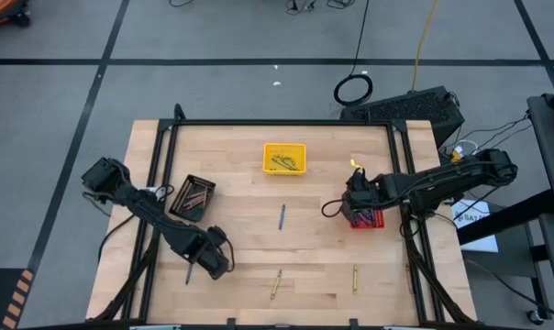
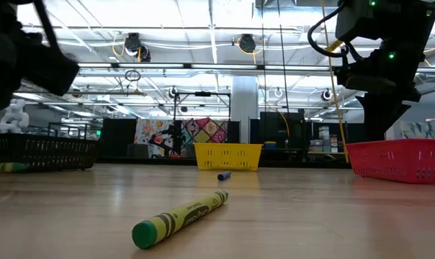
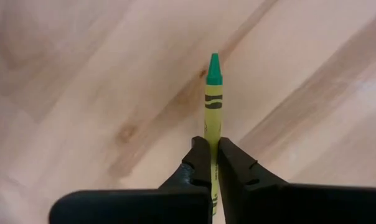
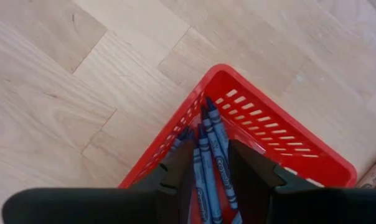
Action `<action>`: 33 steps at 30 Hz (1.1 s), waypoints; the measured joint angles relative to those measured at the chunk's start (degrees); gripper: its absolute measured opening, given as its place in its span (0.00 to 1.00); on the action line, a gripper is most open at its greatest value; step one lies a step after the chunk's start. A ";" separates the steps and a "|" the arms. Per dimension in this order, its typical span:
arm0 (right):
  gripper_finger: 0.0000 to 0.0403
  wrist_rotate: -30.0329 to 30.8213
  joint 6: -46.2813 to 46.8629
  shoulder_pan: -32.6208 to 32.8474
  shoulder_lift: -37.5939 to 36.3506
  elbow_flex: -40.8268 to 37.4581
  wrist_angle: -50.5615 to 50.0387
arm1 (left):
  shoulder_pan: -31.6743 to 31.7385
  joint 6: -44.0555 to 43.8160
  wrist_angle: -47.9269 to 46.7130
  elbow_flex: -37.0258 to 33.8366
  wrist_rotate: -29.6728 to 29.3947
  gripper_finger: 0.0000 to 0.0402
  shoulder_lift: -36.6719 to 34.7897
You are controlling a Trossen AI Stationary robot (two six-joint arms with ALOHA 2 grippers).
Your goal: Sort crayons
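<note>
My left gripper stands near the table's front left, pointing down, shut on a yellow-wrapped crayon with a green tip; a blue crayon sticks out from under it. My right gripper hangs open over the red tray, its fingers on either side of the blue crayons lying in the tray. Loose on the wood lie two blue crayons and two yellow-green crayons. My left gripper pinches the crayon's yellow wrapper between its two fingers, back from the green tip. The fingers come from above and lie across the crayon. Its tip end juts out level past the fingers. Whether it is clear of the wood, I cannot tell.
A yellow tray with crayons stands at the far middle, and a black tray with brown crayons lies just beyond my left gripper. A black frame runs along the table's far edge and both sides.
</note>
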 joint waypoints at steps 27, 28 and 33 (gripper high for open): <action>0.22 -0.22 4.25 0.00 -0.02 0.00 6.00 | 34.24 59.47 1.69 0.12 -8.19 0.00 -10.08; 0.22 -0.22 4.26 0.00 -0.02 0.00 6.00 | 35.62 61.72 3.26 0.12 -8.17 0.00 -10.08; 0.22 -0.22 4.26 -0.02 -0.02 0.00 6.47 | 41.64 70.37 7.76 1.90 -7.72 0.00 -10.08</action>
